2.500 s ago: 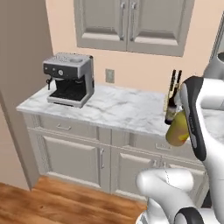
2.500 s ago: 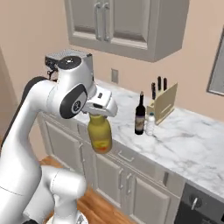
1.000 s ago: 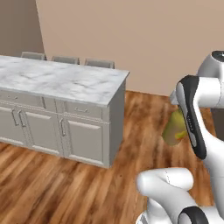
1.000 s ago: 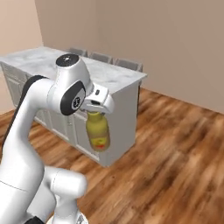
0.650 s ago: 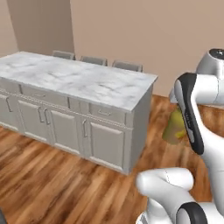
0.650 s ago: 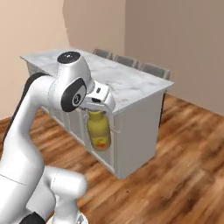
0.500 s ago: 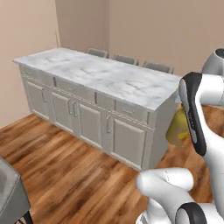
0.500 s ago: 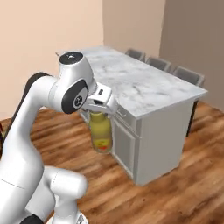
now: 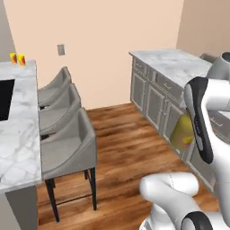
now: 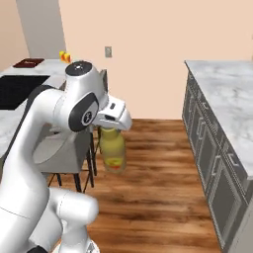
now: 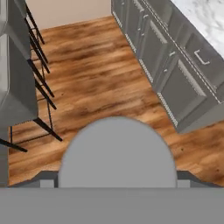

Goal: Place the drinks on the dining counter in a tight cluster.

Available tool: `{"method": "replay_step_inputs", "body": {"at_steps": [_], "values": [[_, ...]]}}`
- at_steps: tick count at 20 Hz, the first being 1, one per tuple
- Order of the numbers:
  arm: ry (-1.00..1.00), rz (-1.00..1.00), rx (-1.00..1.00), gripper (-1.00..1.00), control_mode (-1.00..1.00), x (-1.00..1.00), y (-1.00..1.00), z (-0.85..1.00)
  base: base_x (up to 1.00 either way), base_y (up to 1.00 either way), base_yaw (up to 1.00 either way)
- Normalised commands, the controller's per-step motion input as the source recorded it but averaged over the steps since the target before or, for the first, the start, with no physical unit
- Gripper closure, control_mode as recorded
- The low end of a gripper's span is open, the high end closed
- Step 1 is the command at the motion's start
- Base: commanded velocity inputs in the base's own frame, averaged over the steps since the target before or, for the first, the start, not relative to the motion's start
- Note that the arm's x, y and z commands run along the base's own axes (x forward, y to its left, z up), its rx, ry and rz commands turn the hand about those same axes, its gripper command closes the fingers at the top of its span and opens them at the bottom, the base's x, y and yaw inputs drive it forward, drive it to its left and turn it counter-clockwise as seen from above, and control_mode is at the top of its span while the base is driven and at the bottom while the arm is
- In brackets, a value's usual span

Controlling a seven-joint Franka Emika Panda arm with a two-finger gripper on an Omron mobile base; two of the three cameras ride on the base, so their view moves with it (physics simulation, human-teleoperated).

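Note:
My gripper (image 10: 110,128) is shut on the neck of the squat amber-yellow bottle (image 10: 113,152), which hangs upright in the air over the wooden floor. From the left base view the bottle (image 9: 181,133) shows partly behind my forearm. Its round top (image 11: 117,152) fills the lower middle of the hand view, hiding the fingertips. The dining counter (image 9: 19,143), white marble with an inset black cooktop (image 9: 4,99), runs along the left; in the right base view the dining counter (image 10: 9,124) lies left of my arm.
Three grey stools (image 9: 67,143) stand along the dining counter's near side, between it and the bottle. A second marble counter on grey cabinets (image 9: 170,64) runs on the right (image 10: 228,95). Small yellow-orange items (image 9: 17,58) sit at the dining counter's far end. Wooden floor (image 11: 96,74) lies below.
The whole scene has swung round as the base turned: the island seen earlier gave way to the counter with stools and cooktop. The bottle stays in my gripper throughout.

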Motion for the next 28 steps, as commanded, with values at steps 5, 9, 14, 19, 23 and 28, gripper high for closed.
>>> {"method": "replay_step_inputs", "body": {"at_steps": [5, 9, 14, 19, 23, 28], "values": [[0.00, 0.00, 0.00, 1.00, 1.00, 0.00, 0.00, 0.00, -0.05, 0.92, 0.06], [0.00, 0.00, 0.00, 1.00, 1.00, 0.00, 0.00, 0.00, -0.32, 1.00, 0.02], [0.00, 0.00, 0.00, 1.00, 1.00, 0.00, 0.00, 0.00, -0.18, 1.00, 0.01], [0.00, 0.00, 0.00, 1.00, 1.00, 0.00, 0.00, 0.00, -0.05, 1.00, 0.00], [0.00, 0.00, 0.00, 1.00, 1.00, 0.00, 0.00, 0.00, 0.32, 0.96, 0.00], [0.00, 0.00, 0.00, 1.00, 1.00, 0.00, 0.00, 0.00, 0.72, 0.14, 0.07]]}}
